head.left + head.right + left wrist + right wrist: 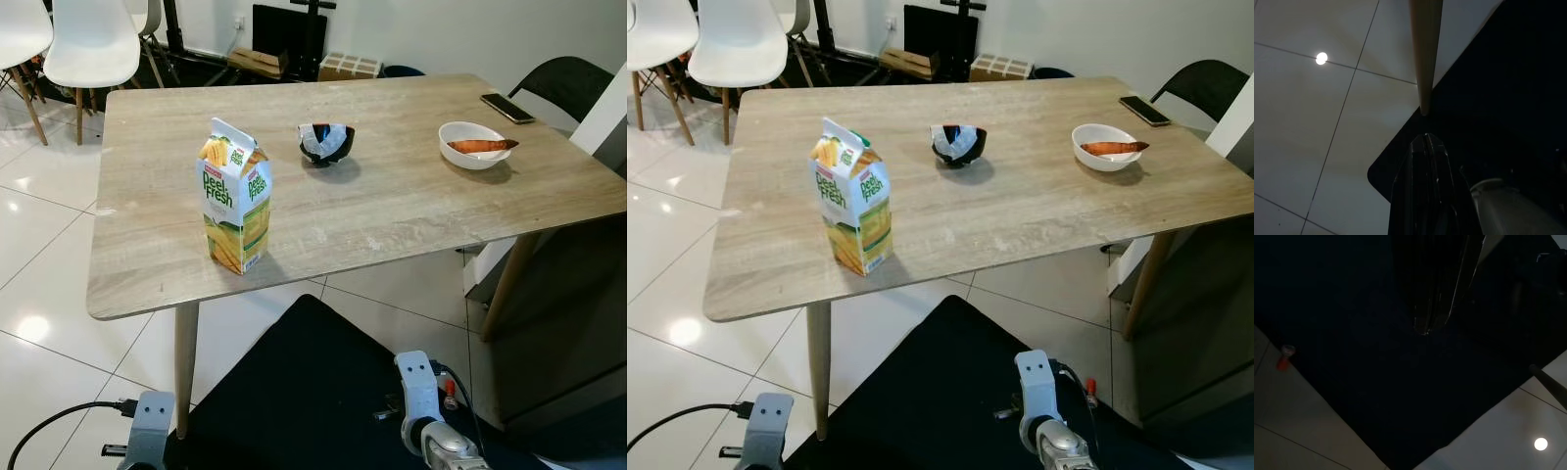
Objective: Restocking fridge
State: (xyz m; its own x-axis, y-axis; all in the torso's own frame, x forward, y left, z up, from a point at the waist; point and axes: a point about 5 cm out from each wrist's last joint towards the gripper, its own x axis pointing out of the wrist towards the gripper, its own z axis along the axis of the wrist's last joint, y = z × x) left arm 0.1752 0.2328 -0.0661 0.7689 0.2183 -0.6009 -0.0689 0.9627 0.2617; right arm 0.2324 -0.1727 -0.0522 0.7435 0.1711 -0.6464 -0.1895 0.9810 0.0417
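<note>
The pale wooden worktop [392, 206] carries a juice carton [236, 196] upright near its front edge, a black bowl [326, 143] mid-table, a white bowl [474, 144], and a phone [507, 108] at the far right corner.

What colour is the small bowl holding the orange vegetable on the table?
White; the bowl shows best in the left eye view, near the table's right side.

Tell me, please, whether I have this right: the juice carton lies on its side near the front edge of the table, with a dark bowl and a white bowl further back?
Not quite. The juice carton stands upright on the table, as the left eye view shows. The dark bowl and white bowl sit further back.
</note>
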